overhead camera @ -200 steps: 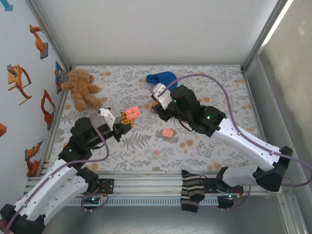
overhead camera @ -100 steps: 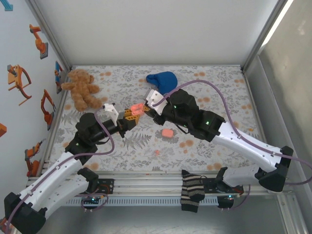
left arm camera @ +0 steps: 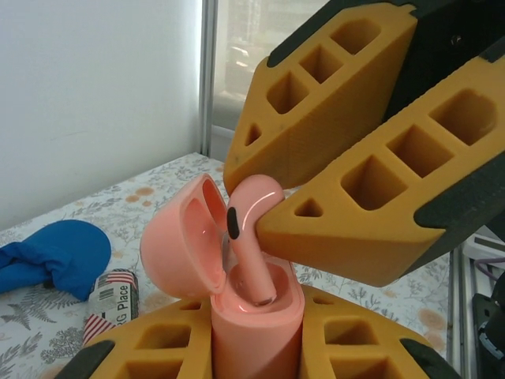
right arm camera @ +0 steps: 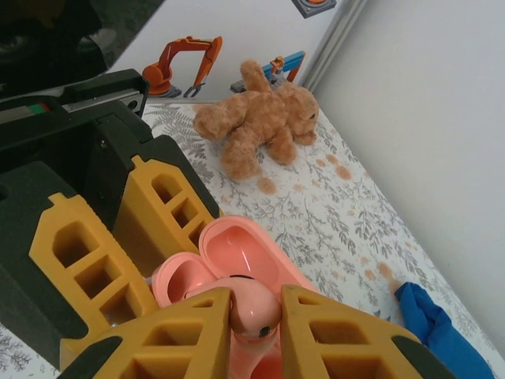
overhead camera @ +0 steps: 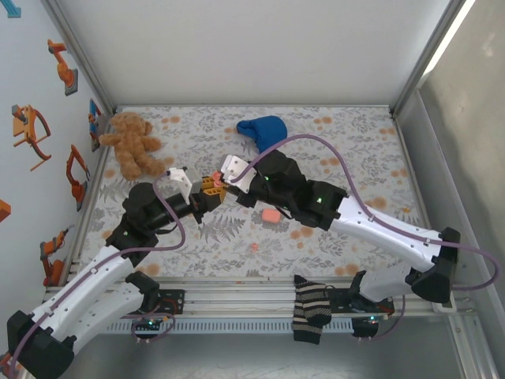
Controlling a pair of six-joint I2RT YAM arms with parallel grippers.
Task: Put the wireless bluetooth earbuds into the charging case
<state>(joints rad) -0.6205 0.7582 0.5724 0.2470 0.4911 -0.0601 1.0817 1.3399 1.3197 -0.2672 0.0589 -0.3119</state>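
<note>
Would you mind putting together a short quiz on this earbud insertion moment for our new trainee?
1. True or false: the charging case has its lid shut.
2. The right gripper is: A) open and empty; B) shut on the earbud; C) shut on the lid of the case.
3. What does the left gripper hold?
Key: 1 false, the lid stands open; 2 B; 3 the charging case.
</note>
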